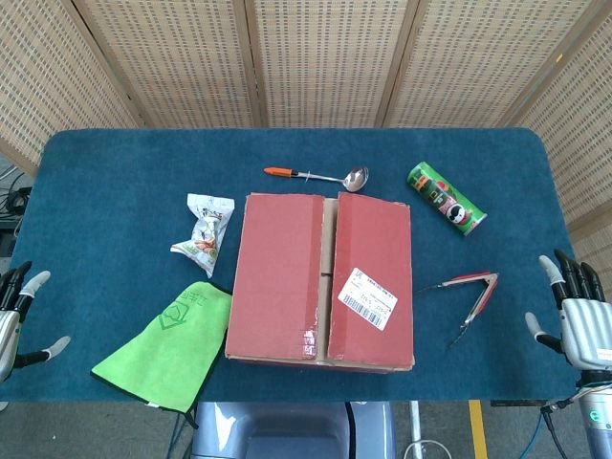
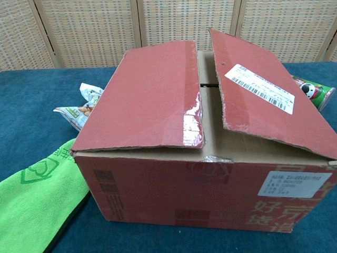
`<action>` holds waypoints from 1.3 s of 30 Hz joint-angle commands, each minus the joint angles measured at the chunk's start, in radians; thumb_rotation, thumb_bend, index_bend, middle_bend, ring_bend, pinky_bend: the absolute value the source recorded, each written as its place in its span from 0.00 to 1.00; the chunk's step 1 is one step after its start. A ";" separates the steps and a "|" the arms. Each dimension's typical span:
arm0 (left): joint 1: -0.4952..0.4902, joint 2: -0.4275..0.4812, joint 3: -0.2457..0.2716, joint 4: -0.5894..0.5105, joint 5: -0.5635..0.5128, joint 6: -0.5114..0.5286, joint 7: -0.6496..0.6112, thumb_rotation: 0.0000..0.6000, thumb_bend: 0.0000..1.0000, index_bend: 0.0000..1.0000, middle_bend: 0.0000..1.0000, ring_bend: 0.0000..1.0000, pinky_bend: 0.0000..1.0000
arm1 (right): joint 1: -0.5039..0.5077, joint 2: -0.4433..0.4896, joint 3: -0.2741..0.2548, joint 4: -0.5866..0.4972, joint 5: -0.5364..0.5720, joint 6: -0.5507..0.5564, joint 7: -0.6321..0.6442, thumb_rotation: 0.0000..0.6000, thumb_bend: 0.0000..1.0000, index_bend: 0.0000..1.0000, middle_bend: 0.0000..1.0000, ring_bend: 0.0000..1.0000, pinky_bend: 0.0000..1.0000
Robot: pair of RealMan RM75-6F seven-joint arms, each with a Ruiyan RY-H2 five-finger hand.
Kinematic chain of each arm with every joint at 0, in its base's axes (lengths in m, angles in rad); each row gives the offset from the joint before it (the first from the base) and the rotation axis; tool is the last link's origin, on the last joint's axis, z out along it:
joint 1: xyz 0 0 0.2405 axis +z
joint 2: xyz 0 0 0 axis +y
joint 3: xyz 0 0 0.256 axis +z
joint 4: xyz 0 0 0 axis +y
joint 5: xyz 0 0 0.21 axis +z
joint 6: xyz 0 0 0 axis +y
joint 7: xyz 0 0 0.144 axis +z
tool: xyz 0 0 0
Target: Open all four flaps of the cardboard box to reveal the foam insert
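In the head view the red cardboard box [image 1: 321, 281] sits at the middle of the blue table [image 1: 115, 182] close to its near edge, its two top flaps lying almost shut with a narrow gap between them, while the left hand [image 1: 17, 316] off the near left corner and the right hand [image 1: 580, 314] off the near right corner both hang released with fingers apart, holding nothing. Around the box lie a ladle [image 1: 320, 175] toward the far edge, a snack packet [image 1: 204, 233] and green cloth [image 1: 172, 344] on the left, a green chip can [image 1: 447, 198] and red tongs [image 1: 470, 293] on the right. In the chest view the box [image 2: 205, 184] fills the frame, both top flaps [image 2: 145, 97] slightly lifted, the right one bearing a white label [image 2: 260, 87], with the cloth [image 2: 34, 197], packet [image 2: 79, 109] and can [image 2: 316, 92] beside it and neither hand showing.
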 commanded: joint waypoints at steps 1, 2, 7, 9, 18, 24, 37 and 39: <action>-0.002 -0.002 0.000 0.000 -0.002 -0.004 0.002 0.84 0.11 0.11 0.00 0.00 0.00 | 0.001 0.000 0.000 0.001 0.001 -0.002 0.000 1.00 0.36 0.00 0.00 0.00 0.00; -0.003 -0.002 0.000 0.000 -0.002 -0.005 0.003 0.83 0.11 0.11 0.00 0.00 0.00 | 0.001 0.000 0.000 0.001 0.001 -0.003 0.000 1.00 0.36 0.00 0.00 0.00 0.00; -0.006 -0.003 0.000 0.000 -0.004 -0.010 0.006 0.83 0.11 0.11 0.00 0.00 0.00 | 0.002 -0.001 0.000 0.001 0.002 -0.006 0.001 1.00 0.36 0.00 0.00 0.00 0.00; -0.006 -0.003 -0.001 0.000 -0.004 -0.009 0.005 0.83 0.11 0.11 0.00 0.00 0.00 | 0.002 -0.001 0.000 0.002 0.003 -0.004 0.001 1.00 0.36 0.00 0.00 0.00 0.00; -0.007 -0.002 -0.003 0.003 -0.003 -0.008 -0.005 0.84 0.11 0.11 0.00 0.00 0.00 | -0.004 0.003 0.001 -0.007 0.000 0.008 0.003 1.00 0.36 0.00 0.00 0.00 0.00; -0.010 -0.001 -0.007 0.004 -0.002 -0.006 -0.011 0.84 0.12 0.11 0.00 0.00 0.00 | -0.005 0.010 0.004 -0.017 -0.005 0.014 0.017 1.00 0.36 0.00 0.00 0.00 0.00; -0.020 0.011 -0.004 -0.008 0.000 -0.025 -0.001 0.84 0.12 0.11 0.00 0.00 0.00 | 0.021 0.029 0.016 -0.014 -0.040 -0.001 0.075 1.00 0.51 0.00 0.00 0.00 0.00; -0.024 0.013 -0.003 -0.011 0.000 -0.030 0.004 0.84 0.12 0.11 0.00 0.00 0.00 | 0.030 0.037 0.019 -0.018 -0.052 -0.006 0.093 1.00 0.59 0.00 0.00 0.00 0.00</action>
